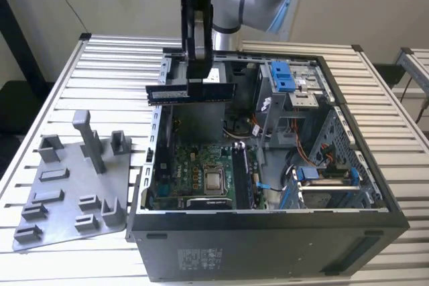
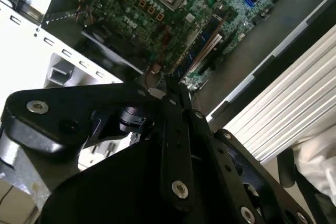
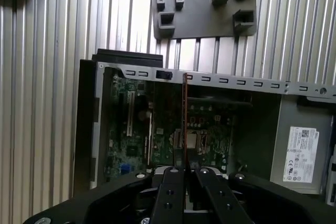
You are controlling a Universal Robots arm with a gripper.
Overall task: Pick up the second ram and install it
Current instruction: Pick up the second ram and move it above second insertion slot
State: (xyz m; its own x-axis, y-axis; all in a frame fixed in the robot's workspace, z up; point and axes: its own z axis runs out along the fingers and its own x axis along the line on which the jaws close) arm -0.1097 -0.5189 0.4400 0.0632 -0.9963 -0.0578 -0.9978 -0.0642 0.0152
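The second ram is seen as dark bluish-green, with black chips in a row and a pale label. The claw is finished in black. The motherboard is coloured green and the case black. The bench is patterned with pale silver slats. A fixture plate is coloured grey and a bracket bright blue.

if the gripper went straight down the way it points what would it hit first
Likely the motherboard near the CPU socket: the gripper points down into the open case, shut on the second ram, whose lower edge would touch first. Depth is hard to judge.
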